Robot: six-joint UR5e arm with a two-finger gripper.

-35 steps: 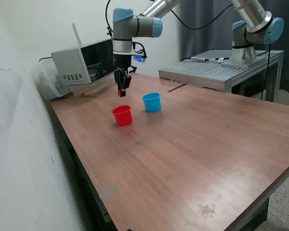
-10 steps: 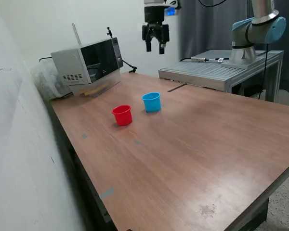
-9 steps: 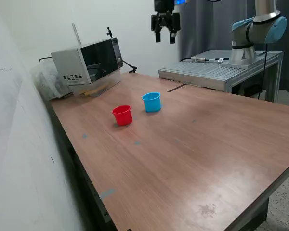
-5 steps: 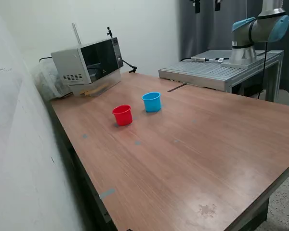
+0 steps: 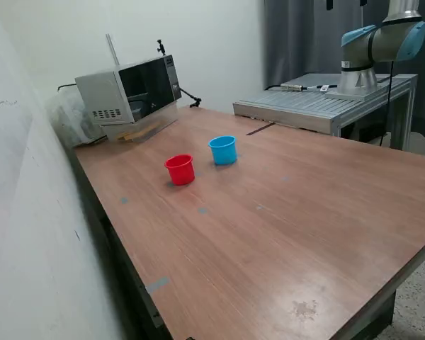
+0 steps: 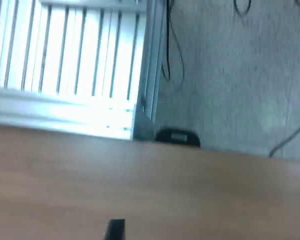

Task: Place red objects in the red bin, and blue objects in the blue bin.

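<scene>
Now the red cup (image 5: 179, 169) and the light blue cup (image 5: 223, 150) stand side by side on the brown bench (image 5: 290, 227), close but not touching. No small red or blue cubes show anywhere on the bench. They may sit inside the cups, but the cups' insides cannot be seen from here.

The claw (image 5: 343, 4) is way up at the top edge of the exterior view, far from the cups. Only its two tips show (image 6: 115, 230), but they are wide apart, so it is released. Nothing seems to hang from it.

I think the sorting may be done. The arm should move away gently and not bump the cups.
</scene>
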